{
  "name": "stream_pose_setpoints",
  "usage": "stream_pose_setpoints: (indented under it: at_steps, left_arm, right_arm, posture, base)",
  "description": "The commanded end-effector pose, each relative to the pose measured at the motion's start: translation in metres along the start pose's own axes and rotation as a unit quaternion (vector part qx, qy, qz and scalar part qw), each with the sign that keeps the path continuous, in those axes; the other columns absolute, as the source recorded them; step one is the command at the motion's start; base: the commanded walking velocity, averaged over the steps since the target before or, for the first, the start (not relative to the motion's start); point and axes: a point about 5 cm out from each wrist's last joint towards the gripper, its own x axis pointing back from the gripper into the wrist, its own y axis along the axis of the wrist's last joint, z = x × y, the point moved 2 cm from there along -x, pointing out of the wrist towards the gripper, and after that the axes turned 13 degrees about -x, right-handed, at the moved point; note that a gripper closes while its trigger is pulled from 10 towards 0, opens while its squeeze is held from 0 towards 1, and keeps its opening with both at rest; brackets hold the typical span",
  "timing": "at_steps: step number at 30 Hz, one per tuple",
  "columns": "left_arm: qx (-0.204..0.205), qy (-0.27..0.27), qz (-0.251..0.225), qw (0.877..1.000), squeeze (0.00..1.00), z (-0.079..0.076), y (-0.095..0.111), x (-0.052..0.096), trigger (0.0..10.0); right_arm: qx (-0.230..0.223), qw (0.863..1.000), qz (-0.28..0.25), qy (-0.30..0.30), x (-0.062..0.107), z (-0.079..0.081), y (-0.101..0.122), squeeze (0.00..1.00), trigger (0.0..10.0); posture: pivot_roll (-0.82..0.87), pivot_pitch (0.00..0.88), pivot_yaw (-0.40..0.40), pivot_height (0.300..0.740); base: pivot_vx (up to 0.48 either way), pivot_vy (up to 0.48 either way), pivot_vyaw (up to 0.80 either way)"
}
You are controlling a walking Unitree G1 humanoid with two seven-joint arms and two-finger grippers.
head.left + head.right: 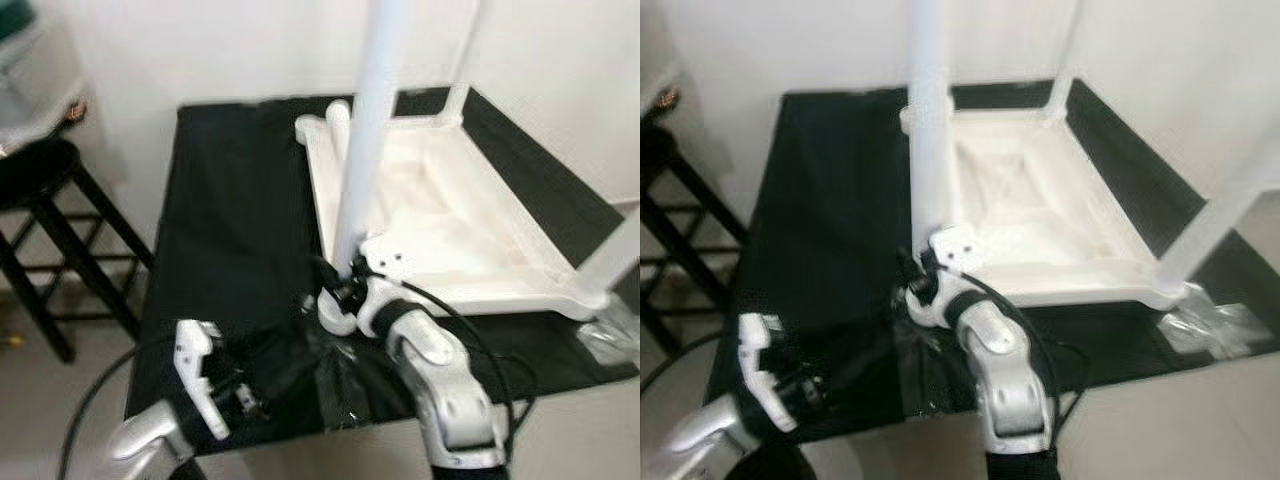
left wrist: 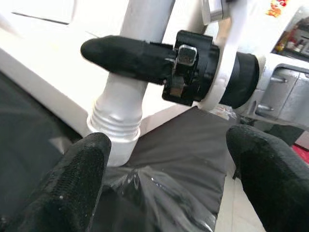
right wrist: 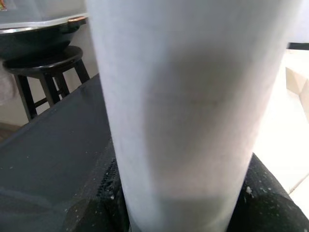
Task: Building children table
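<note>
The right gripper (image 1: 345, 290) clamps a white leg (image 1: 368, 140) standing at the near corner of the upturned tabletop (image 1: 440, 215), left gripper (image 1: 215, 385) open beside it; keeping the leg upright while turning probably helps the threads seat.

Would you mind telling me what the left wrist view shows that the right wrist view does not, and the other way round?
The left wrist view alone shows the right gripper from outside, one black finger across the white table leg, the leg's ribbed base, and the open left gripper set apart from it. The right wrist view alone shows a black stool in the background. Both show the same leg and the black cloth beneath it.
</note>
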Motion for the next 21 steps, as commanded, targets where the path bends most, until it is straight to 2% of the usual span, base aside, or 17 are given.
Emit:
stream_pose_setpoints:
  at_steps: [1, 2, 3, 6, 7, 8, 9, 10, 11, 12, 13, 14, 15, 16, 17, 18, 21]
  left_arm:
    - [0.01, -0.01, 0.014, 1.0, 0.0, 0.0, -0.007, 0.003, 10.0]
    - [0.01, -0.01, 0.014, 1.0, 0.0, 0.0, -0.007, 0.003, 10.0]
    - [0.013, -0.014, 0.016, 1.0, 0.0, 0.001, -0.008, 0.003, 10.0]
    - [0.015, -0.017, 0.018, 1.0, 0.0, 0.002, -0.008, 0.003, 10.0]
    - [0.014, -0.014, 0.018, 1.0, 0.0, 0.002, -0.008, 0.003, 10.0]
    - [0.014, -0.012, 0.017, 1.0, 0.0, 0.003, -0.008, 0.003, 10.0]
    - [0.014, -0.012, 0.017, 1.0, 0.0, 0.003, -0.008, 0.003, 10.0]
    - [0.014, -0.009, 0.016, 1.0, 0.0, 0.004, -0.007, 0.003, 10.0]
    - [0.014, -0.009, 0.016, 1.0, 0.0, 0.004, -0.007, 0.003, 10.0]
    - [0.017, -0.009, 0.013, 1.0, 0.0, 0.006, -0.005, 0.001, 10.0]
    - [0.019, -0.011, 0.008, 1.0, 0.0, 0.008, -0.003, -0.002, 10.0]
    - [0.02, -0.012, 0.006, 1.0, 0.0, 0.01, -0.001, -0.004, 10.0]
    - [0.02, -0.012, 0.006, 1.0, 0.0, 0.01, -0.001, -0.004, 10.0]
    - [0.017, -0.017, 0.006, 1.0, 0.0, 0.013, 0.002, -0.007, 10.0]
    - [0.017, -0.017, 0.006, 1.0, 0.0, 0.013, 0.002, -0.007, 10.0]
    - [0.019, -0.017, 0.004, 1.0, 0.0, 0.016, 0.004, -0.008, 10.0]
    - [0.02, -0.017, 0.002, 1.0, 0.0, 0.018, 0.005, -0.008, 10.0]
  right_arm:
    - [-0.019, 0.995, 0.096, -0.025, 0.001, -0.014, -0.042, 0.0, 0.0]
    - [-0.019, 0.995, 0.096, -0.025, 0.001, -0.014, -0.042, 0.0, 0.0]
    - [-0.011, 0.995, 0.094, -0.032, 0.0, -0.014, -0.036, 0.0, 10.0]
    - [-0.001, 0.995, 0.093, -0.044, 0.002, -0.012, -0.028, 0.0, 10.0]
    - [-0.005, 0.996, 0.089, -0.03, 0.002, -0.01, -0.022, 1.0, 10.0]
    - [-0.005, 0.996, 0.084, 0.014, -0.002, -0.007, -0.013, 1.0, 10.0]
    - [-0.005, 0.996, 0.084, 0.014, -0.002, -0.007, -0.013, 1.0, 10.0]
    - [0.002, 0.994, 0.077, 0.08, -0.008, -0.006, 0.001, 1.0, 10.0]
    - [0.002, 0.994, 0.077, 0.08, -0.008, -0.006, 0.001, 1.0, 10.0]
    - [0.014, 0.987, 0.071, 0.141, -0.012, -0.004, 0.012, 1.0, 10.0]
    - [0.039, 0.976, 0.065, 0.203, -0.015, -0.004, 0.023, 0.85, 10.0]
    - [0.057, 0.966, 0.062, 0.243, -0.017, -0.004, 0.03, 0.85, 10.0]
    - [0.057, 0.966, 0.062, 0.243, -0.017, -0.004, 0.03, 0.85, 10.0]
    - [0.072, 0.949, 0.075, 0.299, -0.02, -0.007, 0.037, 0.0, 10.0]
    - [0.072, 0.949, 0.075, 0.299, -0.02, -0.007, 0.037, 0.0, 10.0]
    - [0.081, 0.94, 0.086, 0.32, -0.024, -0.009, 0.04, 0.0, 10.0]
    - [0.085, 0.932, 0.095, 0.338, -0.027, -0.01, 0.042, 0.0, 10.0]
  posture:
    - [-0.07, 0.191, 0.019, 0.74]
    - [-0.07, 0.191, 0.019, 0.74]
    - [-0.07, 0.194, 0.014, 0.74]
    - [-0.07, 0.194, 0.014, 0.74]
    - [-0.06, 0.196, 0.012, 0.74]
    - [-0.06, 0.198, 0.012, 0.74]
    - [-0.06, 0.198, 0.012, 0.74]
    - [-0.06, 0.199, 0.011, 0.74]
    - [-0.06, 0.199, 0.011, 0.74]
    - [-0.05, 0.2, 0.009, 0.74]
    - [-0.05, 0.202, 0.008, 0.74]
    - [-0.05, 0.203, 0.008, 0.74]
    - [-0.05, 0.203, 0.008, 0.74]
    - [-0.04, 0.213, 0.008, 0.74]
    - [-0.04, 0.213, 0.008, 0.74]
    - [-0.04, 0.224, 0.01, 0.74]
    - [-0.04, 0.225, 0.012, 0.74]
  base:
    - [0.0, 0.0, 0.0]
    - [0.0, 0.0, 0.0]
    - [0.0, 0.0, 0.0]
    - [0.0, 0.0, 0.0]
    - [0.0, 0.0, 0.0]
    - [0.0, 0.0, 0.0]
    - [0.0, 0.0, 0.0]
    - [0.0, 0.0, 0.0]
    - [0.0, 0.0, 0.0]
    - [0.0, 0.0, 0.0]
    - [0.0, 0.0, 0.0]
    - [0.0, 0.0, 0.0]
    - [0.0, 0.0, 0.0]
    - [0.0, 0.0, 0.0]
    - [0.0, 0.0, 0.0]
    - [0.0, 0.0, 0.0]
    - [0.0, 0.0, 0.0]
